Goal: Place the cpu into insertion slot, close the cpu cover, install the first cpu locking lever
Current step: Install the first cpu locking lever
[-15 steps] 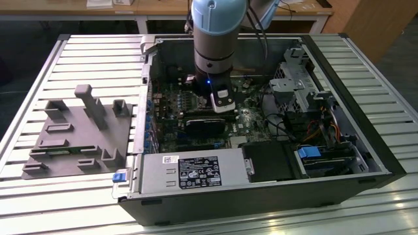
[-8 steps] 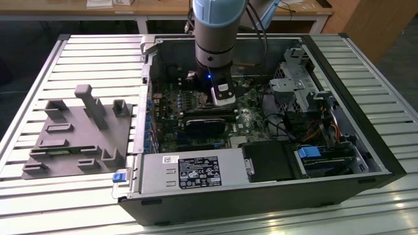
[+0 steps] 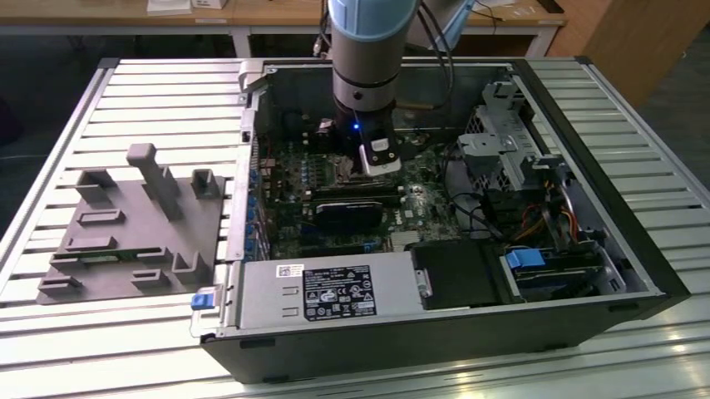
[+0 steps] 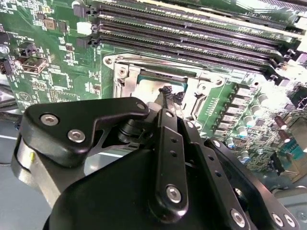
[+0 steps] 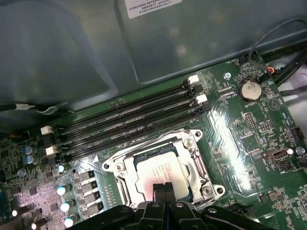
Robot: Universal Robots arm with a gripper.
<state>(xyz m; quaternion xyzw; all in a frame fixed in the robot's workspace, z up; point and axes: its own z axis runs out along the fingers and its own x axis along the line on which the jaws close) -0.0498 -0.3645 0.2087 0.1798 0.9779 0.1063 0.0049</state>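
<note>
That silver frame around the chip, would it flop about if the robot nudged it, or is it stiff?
Probably stiff: the cpu cover looks like stamped metal lying flat over the cpu. Pushed, it would more likely swing as one piece than bend, since it seems hinged at one edge. Its shiny surface may be slippery under the gripper, whose fingertips sit together at the cpu's edge.

The exterior view looked down from high and well back at the open computer case (image 3: pixel 444 208) on a slatted table (image 3: pixel 133 100). Both wrist views looked close along the arm past the gripper (image 5: pixel 163 188) onto the motherboard (image 5: pixel 249 134), from opposite sides. They shared the processor socket (image 4: pixel 158 81) and memory slots (image 5: pixel 129 120).
</note>
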